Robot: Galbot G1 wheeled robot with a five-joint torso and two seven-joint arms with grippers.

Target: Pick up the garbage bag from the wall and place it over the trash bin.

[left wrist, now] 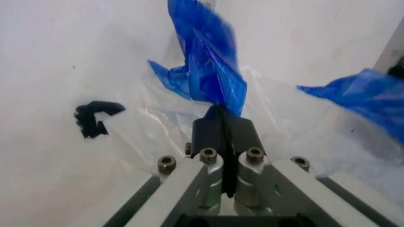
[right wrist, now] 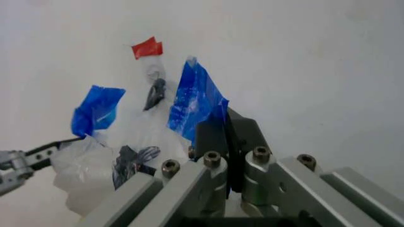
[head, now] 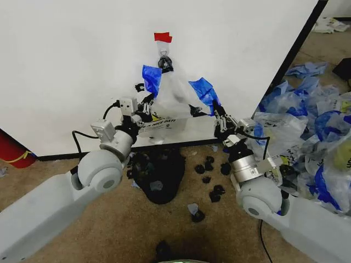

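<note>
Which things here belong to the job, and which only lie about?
Belonging to the job:
- garbage bag, on the hook
- wall
- trash bin
- left gripper, shut on a blue handle
- right gripper, shut on the other handle

Lying about:
- heap of blue-and-white bags
- black scraps

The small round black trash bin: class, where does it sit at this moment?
In the head view, the small round black trash bin sits on the brown carpet at the foot of the white wall panel, directly below the hanging translucent white garbage bag.

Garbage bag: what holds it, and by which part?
Both grippers hold the garbage bag: left gripper and right gripper, each shut on a blue handle.
</note>
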